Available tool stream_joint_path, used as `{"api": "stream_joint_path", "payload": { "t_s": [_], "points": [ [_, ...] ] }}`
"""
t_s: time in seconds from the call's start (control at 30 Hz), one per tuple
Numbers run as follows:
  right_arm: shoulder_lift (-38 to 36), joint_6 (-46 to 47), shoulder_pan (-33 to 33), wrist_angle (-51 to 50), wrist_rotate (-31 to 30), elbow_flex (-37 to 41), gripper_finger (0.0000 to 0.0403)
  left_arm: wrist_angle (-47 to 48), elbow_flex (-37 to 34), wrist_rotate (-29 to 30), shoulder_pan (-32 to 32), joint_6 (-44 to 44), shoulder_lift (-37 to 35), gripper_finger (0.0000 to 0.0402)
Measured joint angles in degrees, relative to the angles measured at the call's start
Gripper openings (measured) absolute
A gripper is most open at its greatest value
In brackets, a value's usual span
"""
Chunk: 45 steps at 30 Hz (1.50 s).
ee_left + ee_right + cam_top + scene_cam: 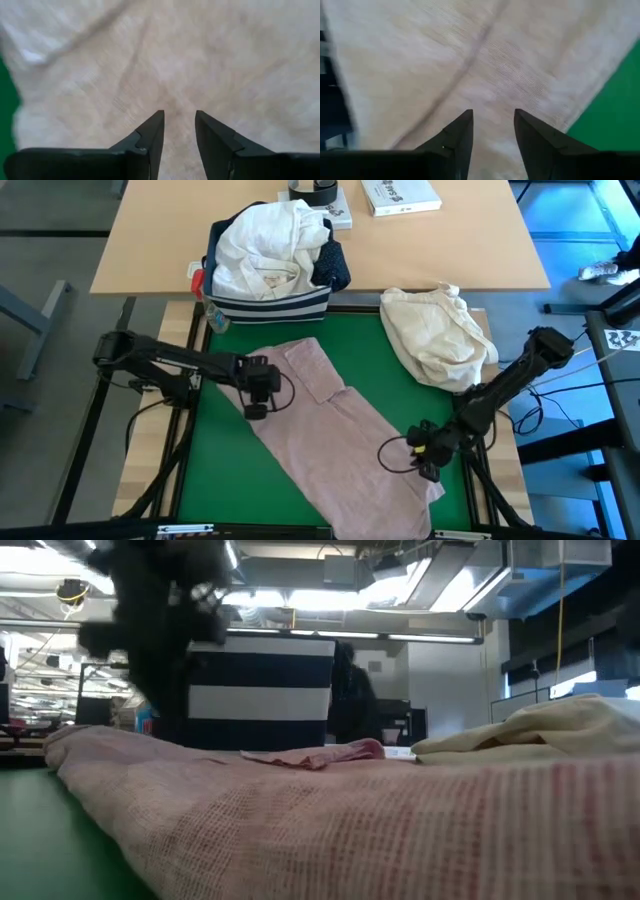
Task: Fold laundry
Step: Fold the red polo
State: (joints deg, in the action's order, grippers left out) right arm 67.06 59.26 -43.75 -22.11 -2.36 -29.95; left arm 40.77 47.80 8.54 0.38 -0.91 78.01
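While the pale pink knit top [340, 435] lay diagonally across the green mat [220, 470], left gripper [256, 392] and right gripper [428, 452] hovered partly open, holding nothing; pinching matching edges together seemed smartest.

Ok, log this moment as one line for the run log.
pink top spread on green mat | left gripper open at its left edge | right gripper open at right edge
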Motion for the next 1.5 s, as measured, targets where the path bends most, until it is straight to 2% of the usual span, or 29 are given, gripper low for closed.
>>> {"api": "stream_joint_path", "payload": {
  "t_s": [0.1, 0.2, 0.3, 0.47, 0.7, 0.77, 0.93, 1.03, 1.17, 1.27, 1.37, 1.5],
  "points": [
    [-1.53, -2.99, 1.68, -5.81, -3.6, -2.38, 0.0143, -0.46, 4.6, 0.01, 0.0, 0.04, -1.23, 0.0107],
    [-2.19, -4.75, 3.54, -6.84, -6.93, -3.85, 0.0143, -3.1, 7.38, 0.11, 0.6, -0.54, -1.26, 0.0107],
    [-2.26, -6.19, 4.74, -5.91, -7.15, -3.9, 0.0143, -6.59, 7.88, 0.12, 1.58, -4.53, -1.26, 0.011],
    [-2.25, -7.25, 5.21, -4.79, -7.29, -3.92, 0.0143, -6.91, 7.45, -1.04, 3.23, -12.53, -0.71, 0.0135],
    [-1.95, -7.22, 5.18, -4.08, -8.17, -3.96, 0.0143, -8.98, 7.34, -3.49, 3.21, -13.96, 1.98, 0.0182],
    [-1.6, -7.16, 5.16, -3.71, -7.72, -3.96, 0.0143, -8.72, 7.34, -3.47, 3.26, -13.68, 3.2, 0.0185],
    [-1.5, -6.52, 3.86, 2.8, -0.87, -3.96, 0.0143, -8.22, 7.34, -4.07, 3.26, -12.44, 5.66, 0.0184],
    [-1.49, -4.96, 2.07, 4.06, -0.55, -4.0, 0.0143, -7.47, 7.34, -4.63, 3.37, -9.6, 6.72, 0.0181],
    [-1.04, -3.55, 0.29, 0.67, -1.16, -4.0, 0.0143, -1.14, 7.3, -3.56, 4.07, -8.91, 7.88, 0.018],
    [-0.23, -6.1, 0.2, -0.16, -3.82, -4.0, 0.0143, 1.14, 4.94, -4.32, 4.07, -11.4, 7.84, 0.018],
    [1.37, -12.73, 0.38, 0.12, -6.58, -4.01, 0.0143, 1.19, 0.62, -6.56, 3.36, -14.03, 7.86, 0.018],
    [5.44, -21.21, 1.85, 0.01, -10.47, -4.03, 0.0143, -0.75, -4.71, -3.19, 3.21, -16.88, 7.86, 0.018]
  ]
}}
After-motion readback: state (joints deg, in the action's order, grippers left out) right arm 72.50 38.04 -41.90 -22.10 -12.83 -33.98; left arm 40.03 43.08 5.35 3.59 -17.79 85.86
